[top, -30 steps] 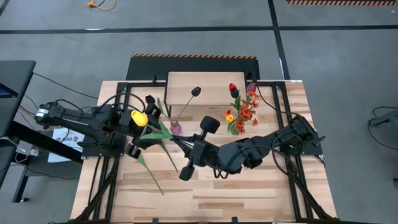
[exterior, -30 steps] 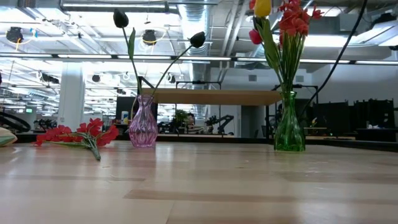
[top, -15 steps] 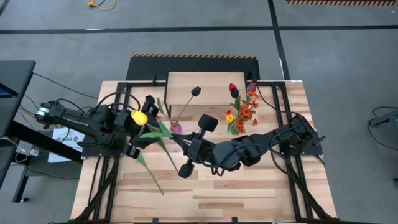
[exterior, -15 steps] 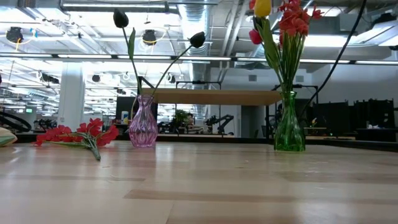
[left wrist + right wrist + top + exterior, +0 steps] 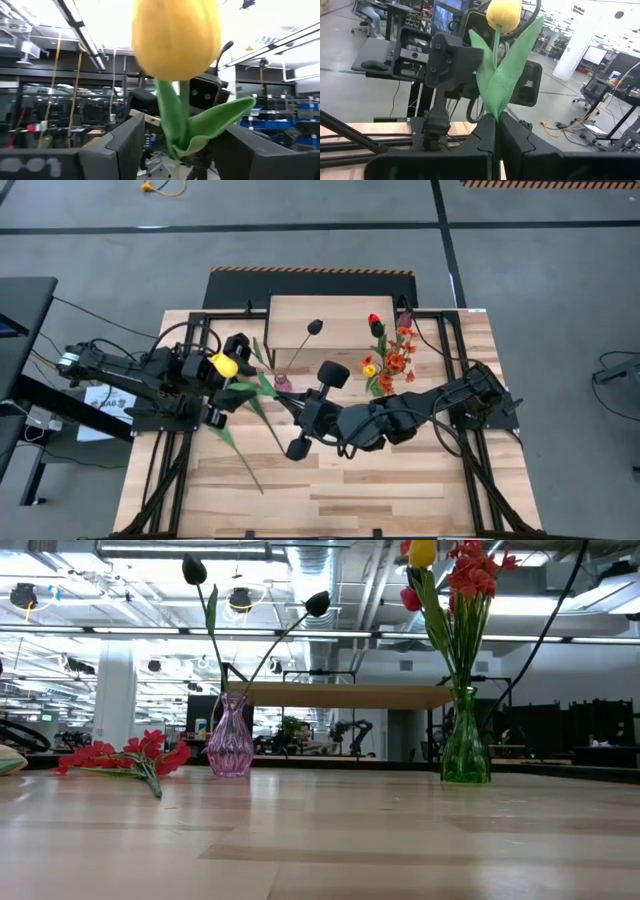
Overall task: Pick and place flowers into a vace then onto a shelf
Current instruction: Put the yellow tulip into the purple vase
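Right gripper (image 5: 495, 131) clamped on yellow tulip (image 5: 503, 14) stem, shifted slightly toward open, seemingly empty left gripper (image 5: 222, 385); handover near, pink vase (image 5: 230, 736) next.

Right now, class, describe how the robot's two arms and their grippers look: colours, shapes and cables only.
Both arms are matte black, built of chunky jointed segments, with black cables running back along the table's dark frame. The left gripper and right gripper each end in two flat, angular black fingers. A rounded black cylindrical housing sits at the right arm's wrist.
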Action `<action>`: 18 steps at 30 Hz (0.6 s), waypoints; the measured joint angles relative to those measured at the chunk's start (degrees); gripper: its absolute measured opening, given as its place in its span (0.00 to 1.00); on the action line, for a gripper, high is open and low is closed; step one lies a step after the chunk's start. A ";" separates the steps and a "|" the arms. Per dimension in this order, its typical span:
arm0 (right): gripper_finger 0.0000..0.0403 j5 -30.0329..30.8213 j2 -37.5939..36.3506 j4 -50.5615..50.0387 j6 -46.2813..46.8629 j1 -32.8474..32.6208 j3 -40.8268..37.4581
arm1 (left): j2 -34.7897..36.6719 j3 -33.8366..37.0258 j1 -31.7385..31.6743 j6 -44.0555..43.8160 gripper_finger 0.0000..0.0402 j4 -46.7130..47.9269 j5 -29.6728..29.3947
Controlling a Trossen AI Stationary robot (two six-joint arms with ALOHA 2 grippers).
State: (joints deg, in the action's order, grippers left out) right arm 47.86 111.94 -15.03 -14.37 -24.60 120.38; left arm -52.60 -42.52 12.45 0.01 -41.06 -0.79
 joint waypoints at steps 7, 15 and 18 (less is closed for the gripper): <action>0.02 0.00 0.00 0.00 -0.13 0.00 0.00 | 0.00 0.00 0.00 -0.02 0.38 0.87 -1.59; 0.07 0.45 0.00 -1.24 -0.18 -0.02 0.00 | 0.32 -0.06 0.02 2.07 0.03 4.08 -2.95; 0.08 0.46 0.00 -2.80 0.29 -0.07 0.00 | 0.57 -1.89 0.02 2.11 0.02 8.82 -2.69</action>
State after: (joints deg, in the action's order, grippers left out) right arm 48.31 111.94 -17.83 -14.08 -24.67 120.38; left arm -52.03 -44.41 12.47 2.12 -32.23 -3.48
